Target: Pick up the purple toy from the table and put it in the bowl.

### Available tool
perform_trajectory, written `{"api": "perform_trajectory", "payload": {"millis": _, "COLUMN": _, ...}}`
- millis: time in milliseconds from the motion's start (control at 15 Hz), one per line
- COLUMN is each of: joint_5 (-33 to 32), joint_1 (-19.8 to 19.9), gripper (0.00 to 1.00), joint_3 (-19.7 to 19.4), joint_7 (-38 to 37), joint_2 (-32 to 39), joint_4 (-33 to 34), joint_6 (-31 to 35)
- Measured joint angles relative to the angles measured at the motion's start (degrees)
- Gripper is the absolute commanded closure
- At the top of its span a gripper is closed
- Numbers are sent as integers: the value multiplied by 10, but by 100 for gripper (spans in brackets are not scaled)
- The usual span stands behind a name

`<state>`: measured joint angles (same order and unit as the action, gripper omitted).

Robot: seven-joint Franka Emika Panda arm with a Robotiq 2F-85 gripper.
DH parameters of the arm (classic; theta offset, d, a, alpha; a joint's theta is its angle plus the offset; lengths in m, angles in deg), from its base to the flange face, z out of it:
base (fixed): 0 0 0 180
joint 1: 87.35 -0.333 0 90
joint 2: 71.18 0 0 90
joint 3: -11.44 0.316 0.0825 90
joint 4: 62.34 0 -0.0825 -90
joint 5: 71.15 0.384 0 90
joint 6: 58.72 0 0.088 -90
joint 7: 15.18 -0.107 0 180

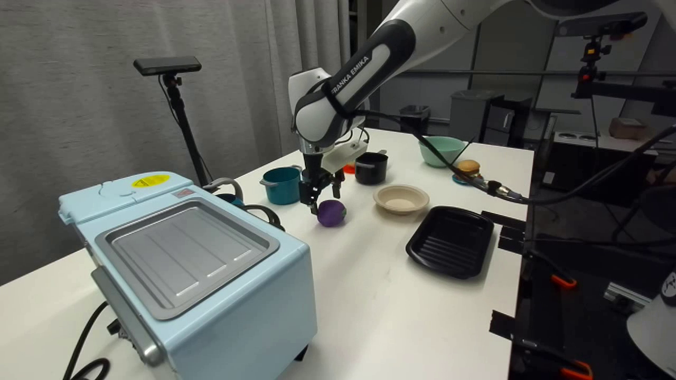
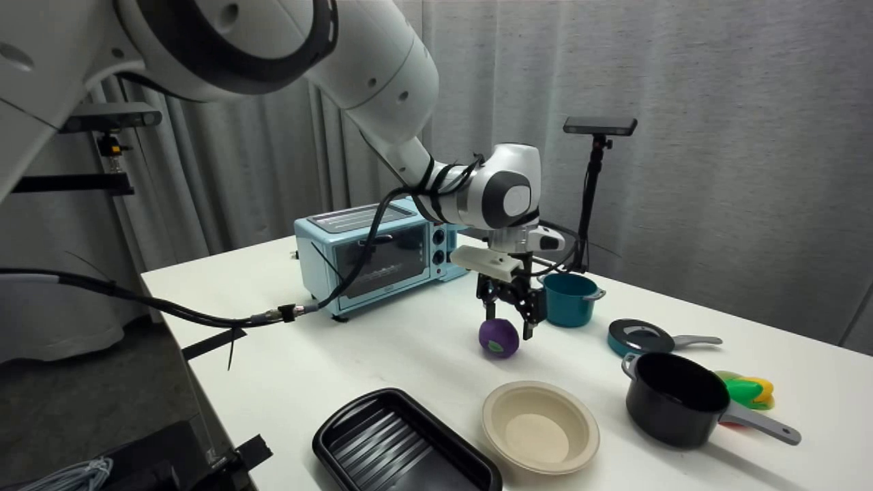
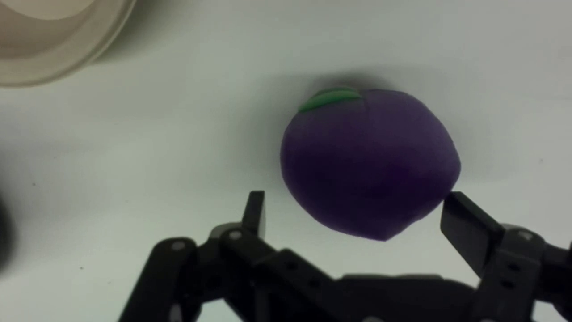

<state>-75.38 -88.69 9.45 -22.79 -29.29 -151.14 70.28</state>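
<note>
You have one desk [image 1: 380, 306], one tool [image 2: 509, 325], one purple toy [image 3: 371, 161], one black tray [image 2: 402, 443], one toaster oven [image 2: 395, 262], one shallow pan [image 2: 641, 337] and one toy burger [image 1: 467, 167]. You have one beige bowl [image 2: 535, 436] and one green bowl [image 1: 443, 154], two altogether; one teal pot [image 2: 569, 303] and one black pot [image 2: 672, 412], two you can make out. Each exterior view shows you two cameras [image 1: 168, 65] [image 2: 600, 126] on stands.

arm [image 1: 436, 38] white, black-banded — FRANKA EMIKA lettering [image 1: 349, 75] | cables [image 2: 373, 236] black, strapped | fingers [image 3: 469, 230] black — grey pivots [image 3: 235, 234]

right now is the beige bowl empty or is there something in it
Empty. Both exterior views show the beige bowl with its bare base in view, and the purple toy sits outside it on the table.
</note>
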Motion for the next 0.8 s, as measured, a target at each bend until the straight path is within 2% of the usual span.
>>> {"api": "perform_trajectory", "payload": {"millis": 67, "joint_5": 0, "joint_1": -1, "gripper": 5, "joint_3": 0, "joint_7": 0, "joint_2": 7, "joint_4": 5, "joint_6": -3}}
{"api": "perform_trajectory", "payload": {"millis": 133, "joint_5": 1, "joint_1": -2, "gripper": 21, "joint_3": 1, "joint_7": 0, "joint_2": 13, "joint_4": 9, "joint_6": -7}}
{"api": "perform_trajectory", "payload": {"millis": 200, "joint_5": 2, "joint_1": -2, "gripper": 29, "joint_3": 2, "joint_7": 0, "joint_2": 17, "joint_4": 12, "joint_6": -11}}
{"api": "perform_trajectory", "payload": {"millis": 267, "joint_5": 3, "joint_1": -2, "gripper": 33, "joint_3": 2, "joint_7": 0, "joint_2": 20, "joint_4": 14, "joint_6": -16}}
{"api": "perform_trajectory", "payload": {"millis": 400, "joint_5": 9, "joint_1": -2, "gripper": 49, "joint_3": 2, "joint_7": 0, "joint_2": 22, "joint_4": 16, "joint_6": -30}}
{"api": "perform_trajectory", "payload": {"millis": 800, "joint_5": 12, "joint_1": 2, "gripper": 87, "joint_3": -5, "joint_7": -4, "joint_2": -9, "joint_4": 13, "joint_6": -46}}
